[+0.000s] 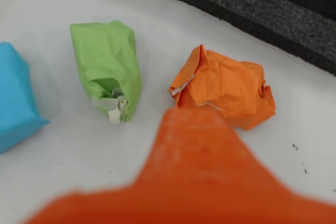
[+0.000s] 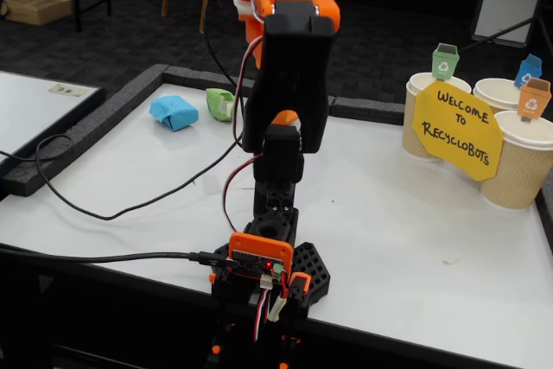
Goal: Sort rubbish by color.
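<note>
Three crumpled paper wads lie in a row on the white table near its far edge: an orange wad, a lime green wad and a light blue wad. In the wrist view the orange one sits just past the tip of the gripper, though I cannot tell whether the two touch or how far apart they are; the fixed view hides it behind the arm.

Only one blurred orange finger shows, so I cannot tell whether the jaws stand wide or narrow; nothing looks held.

My guess is the orange wad is the target. To do it well, spread the jaws to either side of it, come down low, then close, keeping clear of the green one beside it.

Off to the right in the fixed view stand three paper cups with green, blue and orange flags, behind one yellow sign.
</note>
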